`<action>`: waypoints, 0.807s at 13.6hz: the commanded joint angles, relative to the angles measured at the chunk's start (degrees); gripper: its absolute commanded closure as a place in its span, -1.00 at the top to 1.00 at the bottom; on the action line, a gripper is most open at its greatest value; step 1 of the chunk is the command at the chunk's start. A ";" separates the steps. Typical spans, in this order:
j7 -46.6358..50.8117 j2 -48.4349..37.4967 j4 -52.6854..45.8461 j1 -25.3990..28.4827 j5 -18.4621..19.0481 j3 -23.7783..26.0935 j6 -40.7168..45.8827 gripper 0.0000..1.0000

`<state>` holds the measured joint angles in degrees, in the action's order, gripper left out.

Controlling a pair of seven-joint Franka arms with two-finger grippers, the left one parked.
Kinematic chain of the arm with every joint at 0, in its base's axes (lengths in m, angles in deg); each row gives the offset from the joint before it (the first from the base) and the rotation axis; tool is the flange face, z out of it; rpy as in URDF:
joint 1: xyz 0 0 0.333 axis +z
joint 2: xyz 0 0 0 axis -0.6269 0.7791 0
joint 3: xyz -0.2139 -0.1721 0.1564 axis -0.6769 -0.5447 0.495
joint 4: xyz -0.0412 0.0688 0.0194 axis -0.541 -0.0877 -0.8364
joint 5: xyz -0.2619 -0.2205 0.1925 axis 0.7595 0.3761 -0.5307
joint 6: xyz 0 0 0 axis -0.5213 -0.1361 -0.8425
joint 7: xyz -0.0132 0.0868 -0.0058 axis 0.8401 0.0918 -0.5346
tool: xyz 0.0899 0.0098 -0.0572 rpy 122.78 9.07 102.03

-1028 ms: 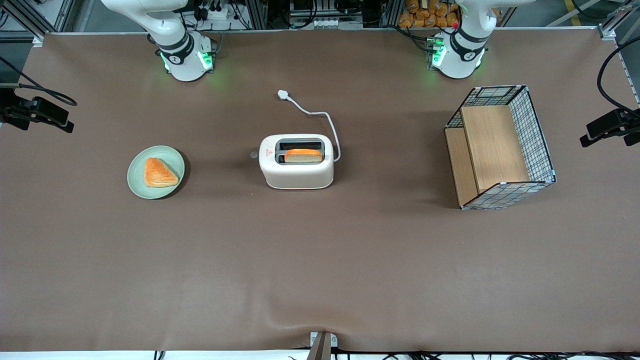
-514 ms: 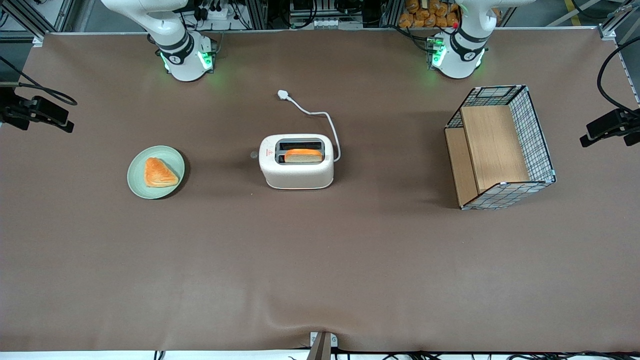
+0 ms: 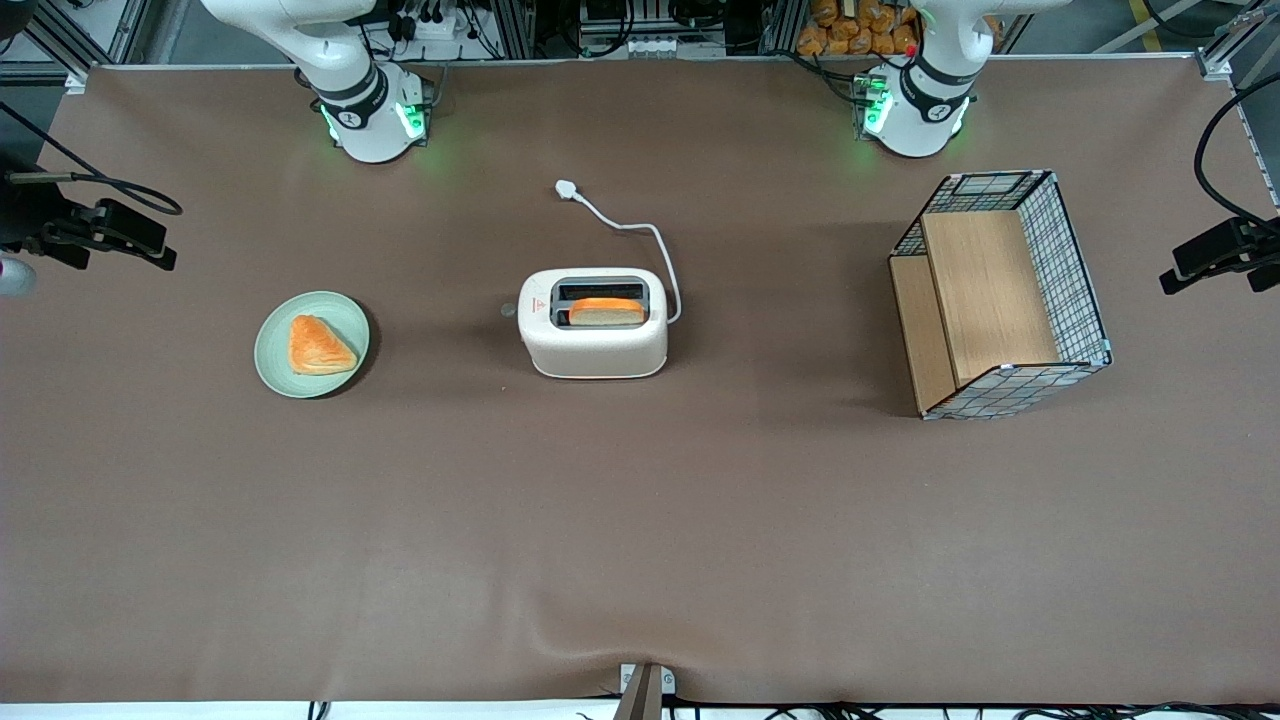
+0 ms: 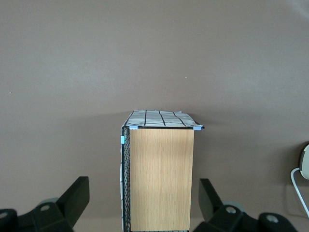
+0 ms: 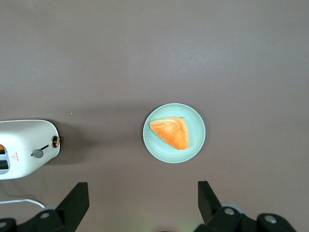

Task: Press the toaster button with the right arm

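The cream-white toaster (image 3: 593, 322) stands mid-table with a slice of bread (image 3: 607, 312) in one slot. Its small pale-grey button (image 3: 508, 311) juts from the narrow end that faces the working arm's end of the table. In the right wrist view the toaster (image 5: 26, 147) shows that end, with the button (image 5: 37, 153) on its slot. The right arm (image 3: 340, 60) edges further into the front view. My gripper (image 5: 142, 189) hangs high over the table near the plate, open and empty, well apart from the toaster.
A green plate (image 3: 340, 312) with a triangular pastry (image 3: 318, 346) lies toward the working arm's end. The toaster's white cord (image 3: 630, 230) trails toward the arm bases. A wire-mesh wooden crate (image 3: 1000, 295) stands toward the parked arm's end.
The black wrist hardware at the working arm's edge of the front view has shifted a little inward over the table. Toaster, plate and crate have not moved.
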<state>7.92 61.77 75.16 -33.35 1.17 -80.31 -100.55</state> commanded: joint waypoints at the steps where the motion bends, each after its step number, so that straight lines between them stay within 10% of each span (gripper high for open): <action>1: 0.25 0.24 -0.61 0.15 -0.96 -0.21 0.15 1.00; 11: 0.17 0.24 -0.44 2.35 -1.49 -0.21 0.85 1.00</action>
<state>7.91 61.78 75.14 -31.44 0.39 -80.19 -100.36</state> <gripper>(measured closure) 0.000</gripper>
